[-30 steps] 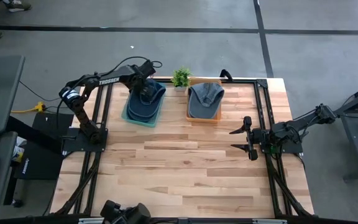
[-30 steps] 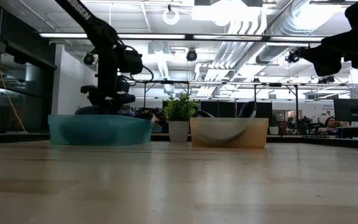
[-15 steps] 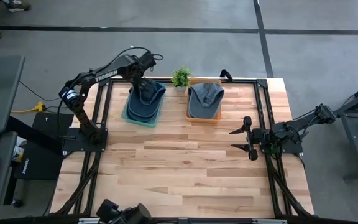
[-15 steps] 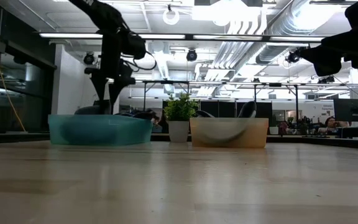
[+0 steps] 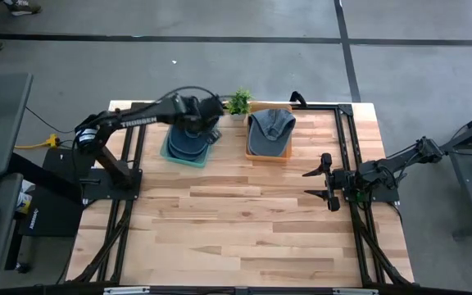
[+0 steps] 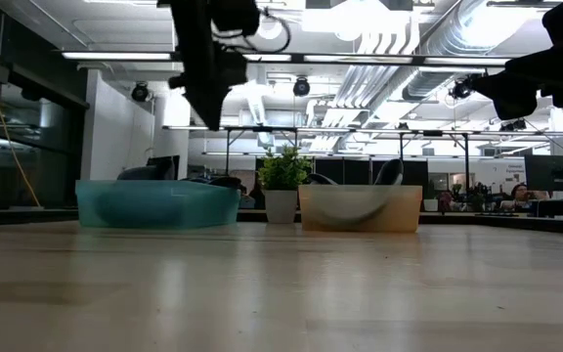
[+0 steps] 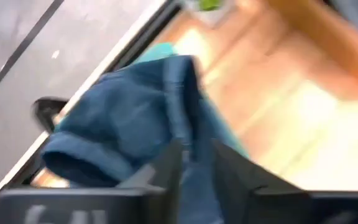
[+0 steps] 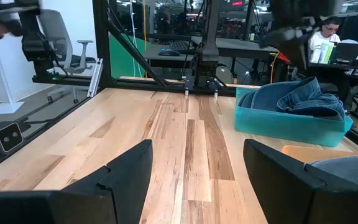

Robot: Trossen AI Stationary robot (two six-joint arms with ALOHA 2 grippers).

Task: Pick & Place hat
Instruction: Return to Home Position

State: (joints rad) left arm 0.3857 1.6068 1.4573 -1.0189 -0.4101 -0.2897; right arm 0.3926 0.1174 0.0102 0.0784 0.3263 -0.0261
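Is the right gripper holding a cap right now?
No, the right gripper is open with only bare tabletop showing between its fingers, and the dark caps lie in the green bin.

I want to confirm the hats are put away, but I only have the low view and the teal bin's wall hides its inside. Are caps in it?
Observer: Yes. From above, dark caps lie piled in the teal bin.
Operator: I see the left arm high up. Where is it over the table?
Observer: The left gripper hangs above the bin's end nearest the plant.
Operator: And the right arm? I only see a dark shape at the top corner.
Observer: The right gripper waits at the table's right edge, open and empty.
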